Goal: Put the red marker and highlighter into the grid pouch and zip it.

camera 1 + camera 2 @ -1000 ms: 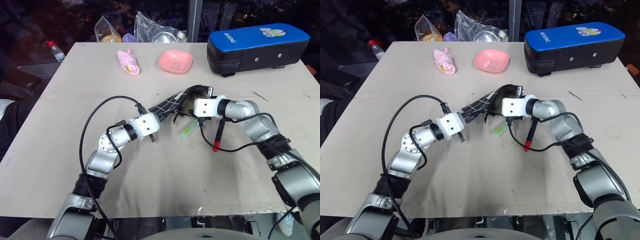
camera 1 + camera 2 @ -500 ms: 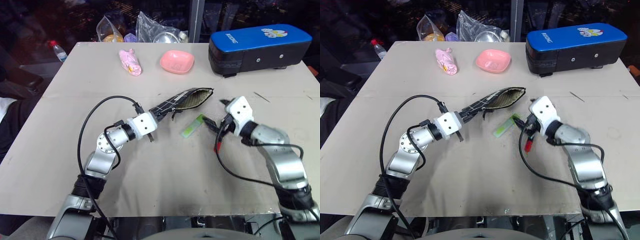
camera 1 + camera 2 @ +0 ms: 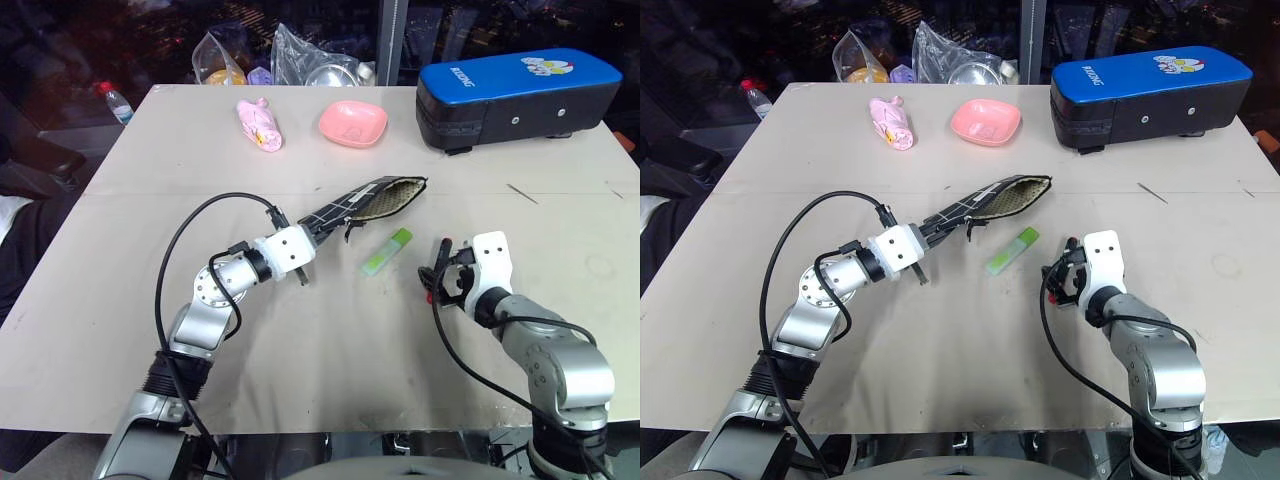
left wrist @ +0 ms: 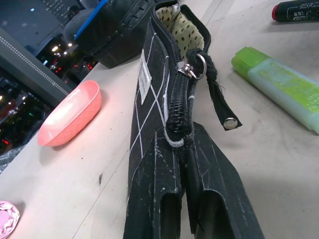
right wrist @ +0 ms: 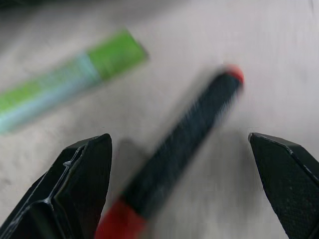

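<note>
Grid pouch [image 3: 365, 203] is pinched at 1 end by the left gripper [image 4: 185, 164]; the right gripper [image 5: 182, 189] gapes wide over the red marker [image 5: 177, 159], beside the highlighter [image 3: 386, 251].

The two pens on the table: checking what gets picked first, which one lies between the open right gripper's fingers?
The red marker, black-barrelled with red ends, lies between the right gripper fingers; the green highlighter lies off to one side.

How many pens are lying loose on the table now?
2. The green highlighter lies just in front of the open mouth of the grid pouch. The red marker lies to its right, between the open fingers of the right end effector. None seem hidden.
</note>
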You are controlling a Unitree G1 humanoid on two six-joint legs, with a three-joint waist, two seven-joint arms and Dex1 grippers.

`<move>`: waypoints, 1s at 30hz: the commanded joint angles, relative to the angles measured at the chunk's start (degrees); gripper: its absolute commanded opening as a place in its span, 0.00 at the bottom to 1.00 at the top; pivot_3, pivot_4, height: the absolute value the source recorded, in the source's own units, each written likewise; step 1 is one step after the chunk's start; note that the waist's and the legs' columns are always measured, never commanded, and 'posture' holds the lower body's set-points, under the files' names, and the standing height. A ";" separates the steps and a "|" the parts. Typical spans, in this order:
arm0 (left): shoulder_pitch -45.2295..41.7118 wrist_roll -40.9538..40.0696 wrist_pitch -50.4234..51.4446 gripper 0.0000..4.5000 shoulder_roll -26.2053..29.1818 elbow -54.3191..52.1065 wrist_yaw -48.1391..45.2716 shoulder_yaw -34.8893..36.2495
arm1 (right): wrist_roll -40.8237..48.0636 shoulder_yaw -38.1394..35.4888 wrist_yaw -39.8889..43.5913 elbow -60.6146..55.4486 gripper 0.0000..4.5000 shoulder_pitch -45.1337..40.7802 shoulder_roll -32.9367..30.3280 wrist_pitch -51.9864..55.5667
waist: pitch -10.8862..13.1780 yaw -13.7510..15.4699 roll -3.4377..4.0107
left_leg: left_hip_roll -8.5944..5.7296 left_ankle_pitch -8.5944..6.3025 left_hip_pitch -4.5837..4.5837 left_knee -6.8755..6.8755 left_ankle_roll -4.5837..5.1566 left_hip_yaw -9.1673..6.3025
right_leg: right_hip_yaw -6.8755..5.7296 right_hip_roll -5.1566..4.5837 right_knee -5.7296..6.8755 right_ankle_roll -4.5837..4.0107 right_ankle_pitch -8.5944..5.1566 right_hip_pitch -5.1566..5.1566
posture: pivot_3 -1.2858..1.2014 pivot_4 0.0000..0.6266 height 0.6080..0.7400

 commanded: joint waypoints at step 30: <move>-1.51 0.45 -1.00 0.00 -1.84 -0.65 1.00 -0.34 | -2.33 4.56 17.89 9.28 0.07 -9.80 -30.65 -30.54 | 0.05 -0.05 0.04 | 0.01 -0.08 0.01 -0.12 0.14 -0.14 | -0.02 0.17 -0.10 0.00 -0.02 0.05 | 0.52 0.24 0.59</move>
